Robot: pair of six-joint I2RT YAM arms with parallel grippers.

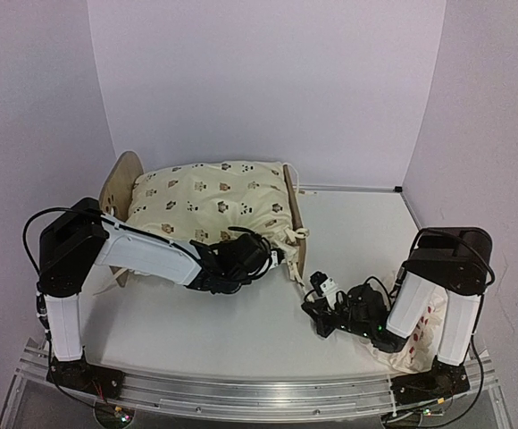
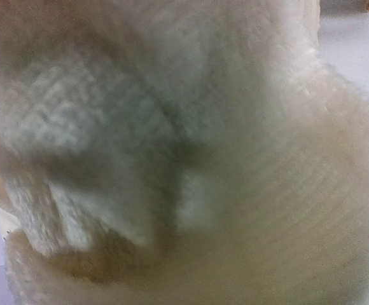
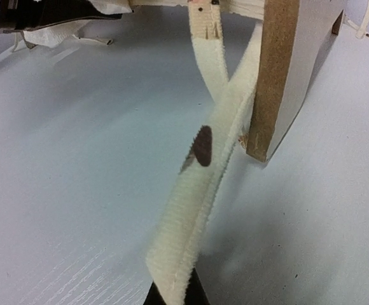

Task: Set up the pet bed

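Note:
The pet bed (image 1: 119, 179) stands at the back left, its plywood end boards upright. A cream animal-print cushion (image 1: 210, 197) lies on it. My left gripper (image 1: 241, 259) is pressed into the cushion's near edge. Cream fleece (image 2: 222, 127) fills the left wrist view and hides the fingers, so I cannot tell how the jaws stand. My right gripper (image 1: 315, 308) sits low on the table just right of the bed's near right corner. It is shut (image 3: 175, 298) on a cream strap (image 3: 191, 210) that runs up, slightly twisted, past the foot of the end board (image 3: 280, 76) to the cushion's corner.
A white pillow with red dots (image 1: 415, 344) lies at the near right under the right arm. Walls close in the table (image 1: 357, 232) at the back and on both sides. A cream cushion tie trails at the bed's back right corner.

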